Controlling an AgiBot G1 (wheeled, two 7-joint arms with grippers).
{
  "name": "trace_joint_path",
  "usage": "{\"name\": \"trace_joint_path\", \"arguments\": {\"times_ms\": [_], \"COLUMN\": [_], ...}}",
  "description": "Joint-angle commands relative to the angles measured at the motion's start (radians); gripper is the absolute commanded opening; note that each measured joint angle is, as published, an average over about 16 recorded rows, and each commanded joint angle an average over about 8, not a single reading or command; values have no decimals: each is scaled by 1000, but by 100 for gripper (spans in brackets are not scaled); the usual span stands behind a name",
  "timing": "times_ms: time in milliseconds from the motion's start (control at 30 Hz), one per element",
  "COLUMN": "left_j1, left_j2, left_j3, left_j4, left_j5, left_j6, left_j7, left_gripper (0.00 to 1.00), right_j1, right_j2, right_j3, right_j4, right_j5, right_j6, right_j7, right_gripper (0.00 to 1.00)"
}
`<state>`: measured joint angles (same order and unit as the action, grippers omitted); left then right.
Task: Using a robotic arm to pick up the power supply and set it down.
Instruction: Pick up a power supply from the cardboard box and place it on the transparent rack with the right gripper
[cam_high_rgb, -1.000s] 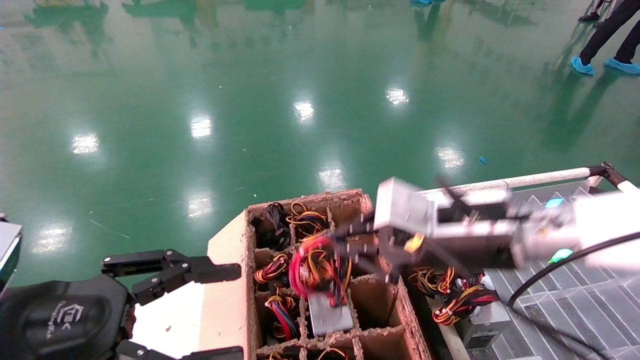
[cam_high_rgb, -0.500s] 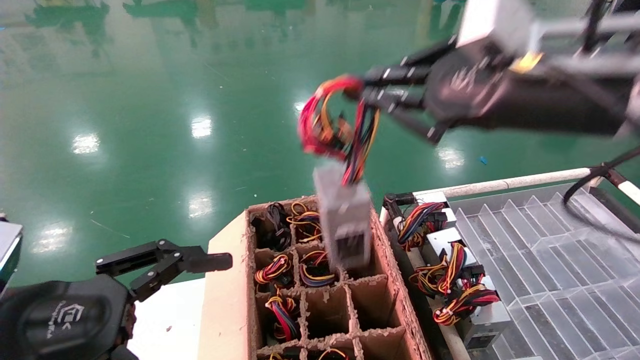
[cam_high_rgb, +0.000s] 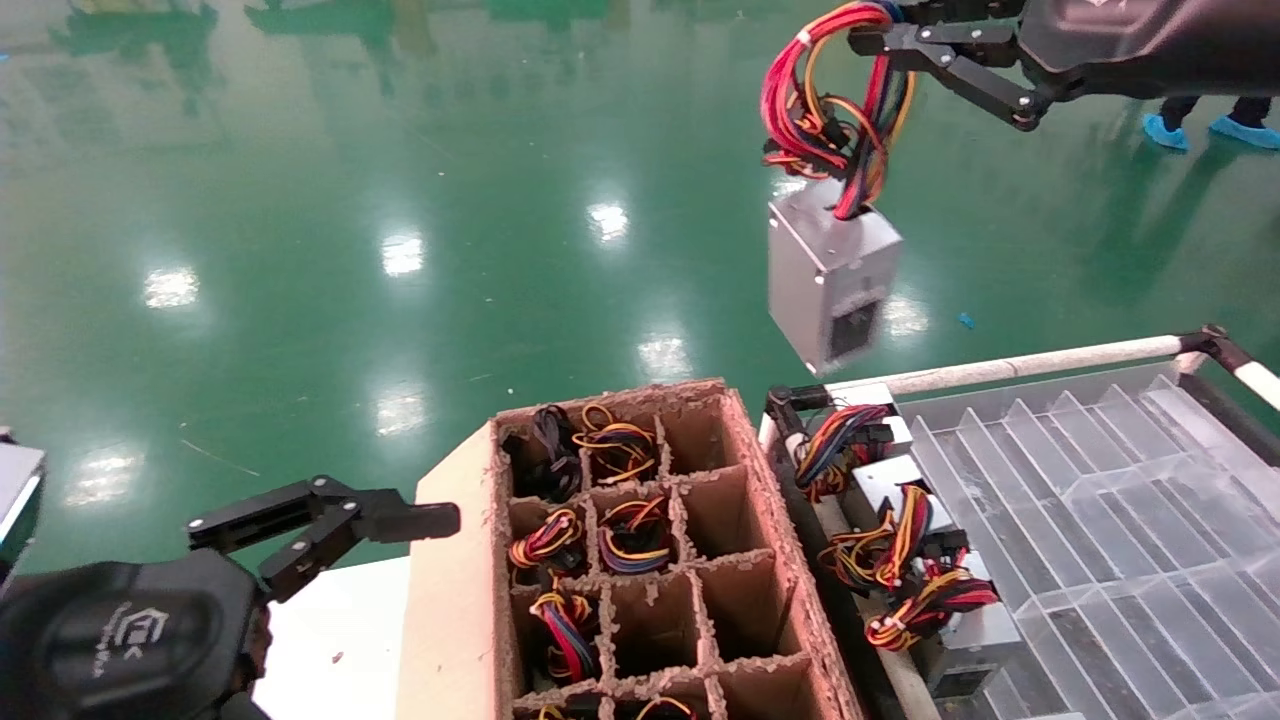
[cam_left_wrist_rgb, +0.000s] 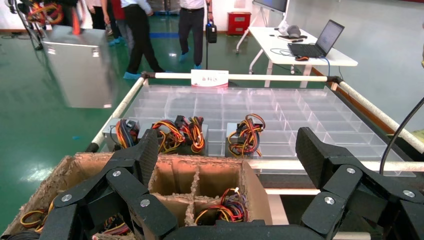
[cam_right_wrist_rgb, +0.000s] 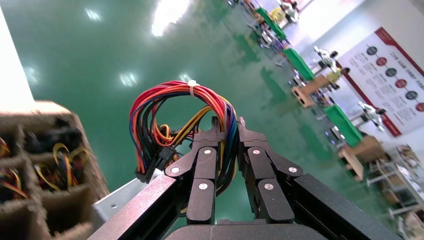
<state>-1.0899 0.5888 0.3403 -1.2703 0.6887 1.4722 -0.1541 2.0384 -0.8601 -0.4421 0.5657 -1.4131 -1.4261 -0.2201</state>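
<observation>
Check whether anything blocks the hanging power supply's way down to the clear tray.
Nothing visible does. The right hand holds the power supply by its wire loop, in open air above the clear tray's far edge. Other supplies fill the tray's left column; the rest looks free.

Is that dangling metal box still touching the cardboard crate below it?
Apart. In the head view the power supply hangs by its wires from the right tool, with green floor showing between its bottom corner and the cardboard crate.
</observation>
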Motion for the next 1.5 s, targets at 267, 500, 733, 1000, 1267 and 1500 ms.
{"name": "trace_joint_path", "arguments": {"times_ms": [267,500,733,1000,1267,1500], "left_j1": [0,0,0,0,0,0], "left_j2": [0,0,0,0,0,0], "left_j3": [0,0,0,1,1,1], "left_j4": [0,0,0,0,0,0], "left_j5": [0,0,0,0,0,-1], "left_j6": [0,0,0,0,0,0], "left_j7": [0,0,0,0,0,0], "left_gripper": [100,100,100,100,100,100], "right_j1": [63,67,59,31,-2,-26], "right_j2": [24,38,26,-2,-25,-42], "right_j3": [-28,-38,-45,-47,-40,-36], "right_j4": [-198,-312,-406,-486,-535,-560], "right_j5": [-71,-96,-113,-118,-108,-102], "right_j6": [15,48,111,174,193,220], "right_j7": [-143,-221,-292,-355,-383,-386], "right_gripper": [0,0,0,0,0,0]}}
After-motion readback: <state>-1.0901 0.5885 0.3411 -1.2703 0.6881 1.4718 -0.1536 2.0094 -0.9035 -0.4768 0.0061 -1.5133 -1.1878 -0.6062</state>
